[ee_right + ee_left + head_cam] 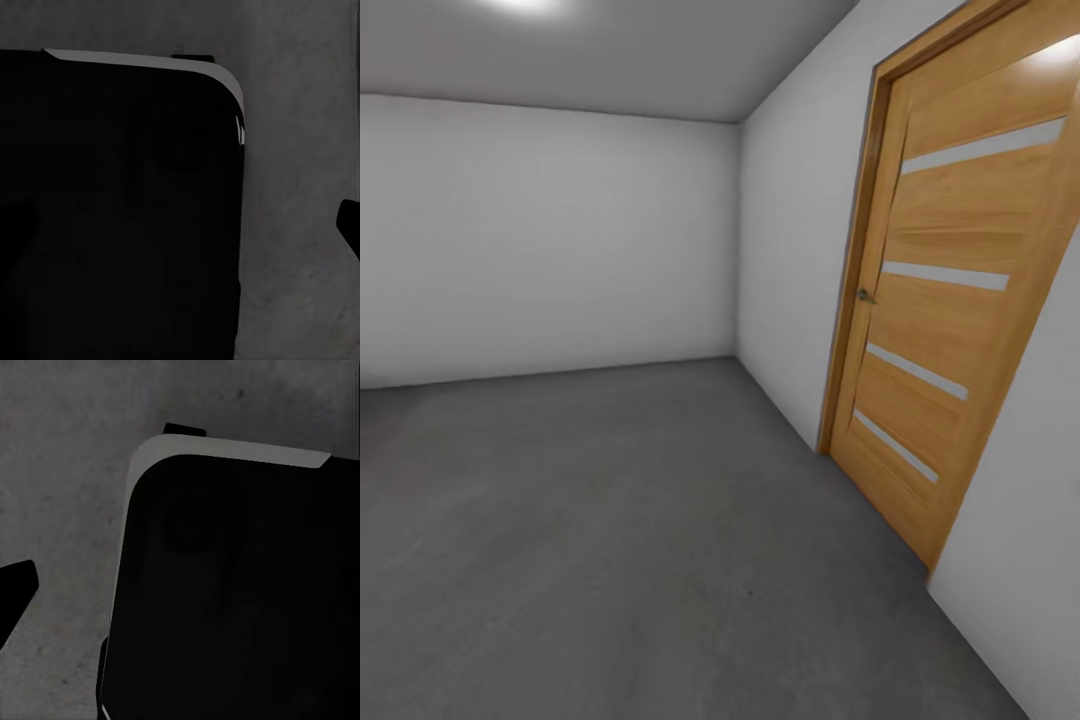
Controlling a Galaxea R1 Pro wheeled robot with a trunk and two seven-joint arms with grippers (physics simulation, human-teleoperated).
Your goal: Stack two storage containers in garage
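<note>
Closed wooden door (950, 300), grey walls (550, 240)

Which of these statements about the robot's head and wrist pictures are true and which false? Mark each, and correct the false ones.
1. A wooden door stands in the wall on the right. True.
2. The door is wide open. False: it sits shut in its frame.
3. The floor is dark grey and rough. True.
4. The walls are cream. False: the wall is plain light grey.
5. The door has pale horizontal strips. True.
6. A red-orange box stands on the floor. False: none appears on the grey floor.
</note>
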